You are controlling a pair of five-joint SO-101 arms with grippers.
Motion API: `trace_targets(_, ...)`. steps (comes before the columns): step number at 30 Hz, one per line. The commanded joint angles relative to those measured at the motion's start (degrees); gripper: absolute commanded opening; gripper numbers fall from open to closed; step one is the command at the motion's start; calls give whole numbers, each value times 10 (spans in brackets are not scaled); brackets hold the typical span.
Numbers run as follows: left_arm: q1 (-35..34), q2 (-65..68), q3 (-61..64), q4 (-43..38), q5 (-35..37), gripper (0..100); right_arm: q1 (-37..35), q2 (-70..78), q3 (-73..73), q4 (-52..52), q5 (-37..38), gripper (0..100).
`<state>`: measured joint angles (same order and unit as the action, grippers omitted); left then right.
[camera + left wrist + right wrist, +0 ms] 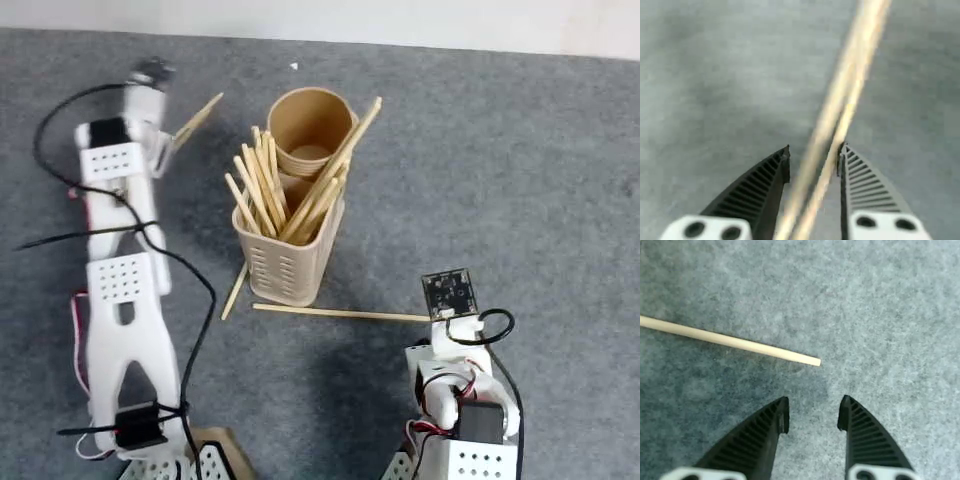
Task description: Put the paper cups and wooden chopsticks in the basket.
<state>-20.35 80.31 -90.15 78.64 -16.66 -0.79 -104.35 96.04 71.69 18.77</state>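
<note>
A cream slotted basket [285, 270] stands mid-floor holding stacked paper cups [310, 125] and several wooden chopsticks [262, 190]. At the far left my left gripper [162, 135] [815, 150] is open, with two separate chopsticks [197, 118] [850, 90] running between its fingers, against one and clear of the other. One loose chopstick [340, 314] [730, 340] lies in front of the basket, its end just ahead of my open right gripper [452, 310] [812, 402]. Another chopstick [235, 290] lies by the basket's left corner.
Grey carpet [540, 180] covers the floor, with open room to the right of the basket. Black cables [195, 300] trail along the left arm. A pale strip [450, 20] borders the far edge.
</note>
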Motion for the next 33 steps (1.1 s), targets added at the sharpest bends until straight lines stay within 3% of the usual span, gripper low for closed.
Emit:
trace_targets(1, -30, -10, -24, -49, 62, 178, 7, -7, 67, 3, 5, 170)
trace_targets(17, -41, -22, -54, -63, 65, 178, 7, -7, 67, 3, 5, 170)
trace_targets(24, -57, -81, -54, -24, 65, 178, 7, -7, 67, 3, 5, 170)
trace_targets(28, -66, -66, -52, -98, 64, 178, 7, -7, 67, 3, 5, 170)
trace_targets(33, -74, 48, -52, -213, 62, 178, 7, -7, 67, 3, 5, 170)
